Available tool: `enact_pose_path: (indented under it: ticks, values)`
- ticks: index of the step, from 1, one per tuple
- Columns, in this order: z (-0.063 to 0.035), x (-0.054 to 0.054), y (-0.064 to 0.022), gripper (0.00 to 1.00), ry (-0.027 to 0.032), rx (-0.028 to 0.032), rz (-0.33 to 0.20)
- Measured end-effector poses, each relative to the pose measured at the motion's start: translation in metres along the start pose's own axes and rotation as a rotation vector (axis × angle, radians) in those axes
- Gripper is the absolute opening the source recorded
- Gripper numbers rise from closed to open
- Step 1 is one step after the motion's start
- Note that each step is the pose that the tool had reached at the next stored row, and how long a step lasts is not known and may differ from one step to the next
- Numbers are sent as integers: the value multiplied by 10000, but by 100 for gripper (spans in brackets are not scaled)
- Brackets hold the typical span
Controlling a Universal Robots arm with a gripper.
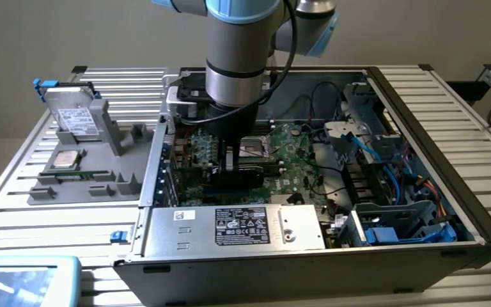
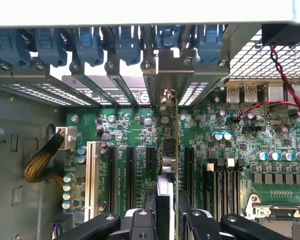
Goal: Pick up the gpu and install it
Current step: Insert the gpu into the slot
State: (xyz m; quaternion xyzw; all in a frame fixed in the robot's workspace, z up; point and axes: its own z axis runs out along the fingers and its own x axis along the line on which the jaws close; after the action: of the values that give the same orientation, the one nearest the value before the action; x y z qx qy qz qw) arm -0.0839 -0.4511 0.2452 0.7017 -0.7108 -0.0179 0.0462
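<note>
Motherboard (image 2: 140, 135) below one clamped gpu (image 2: 176, 150)

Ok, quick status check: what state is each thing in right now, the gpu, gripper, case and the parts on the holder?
gpu: held edge-on, upright over the motherboard slots, bracket at the rear case wall.
gripper: shut on the gpu, down inside the case.
computer case: lying flat, side open.
hard drive: standing in the grey holder beside the case.
processor chip: lying flat on the holder.
</note>
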Motion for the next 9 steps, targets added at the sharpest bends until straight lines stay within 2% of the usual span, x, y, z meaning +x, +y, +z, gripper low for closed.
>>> enact_pose_path:
  ticks: [3, 9]
  values:
    - [0, 0, 0, 28, -7, 1, -15]
    - [0, 6, -1, 28, -74, 4, -135]
